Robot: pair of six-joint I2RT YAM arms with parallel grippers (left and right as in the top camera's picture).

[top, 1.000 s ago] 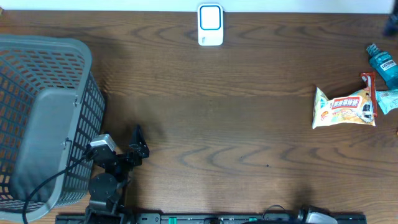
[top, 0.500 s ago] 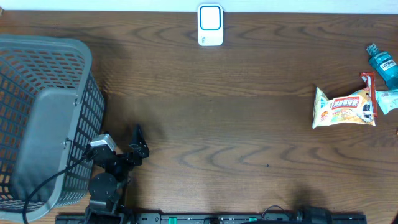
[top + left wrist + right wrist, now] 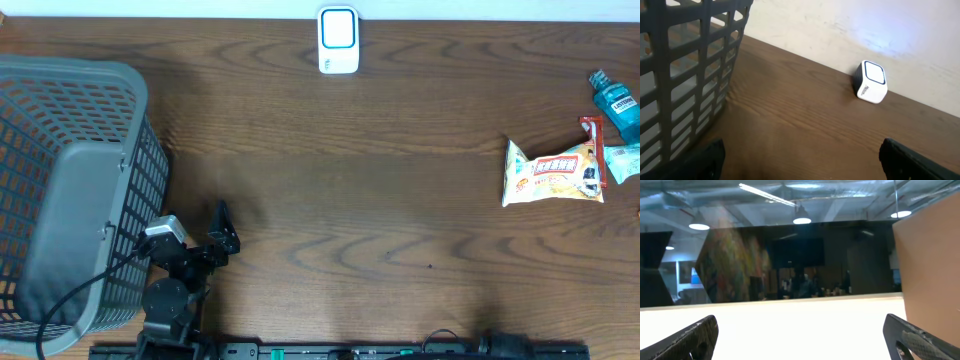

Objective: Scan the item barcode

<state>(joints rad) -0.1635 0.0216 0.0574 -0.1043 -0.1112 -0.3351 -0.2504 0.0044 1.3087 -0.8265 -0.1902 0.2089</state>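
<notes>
Beside the grey plastic mesh basket, the left gripper faced the white scanner box, jaws wide; the right gripper, also released, faced a dim room.

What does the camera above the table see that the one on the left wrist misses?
Only the overhead view shows the yellow snack packet and the blue bottle near the table's right edge, plus the left arm itself. The left wrist view shows the pale wall rising behind the table. Both show the white scanner, the grey basket and the brown wooden table.
</notes>
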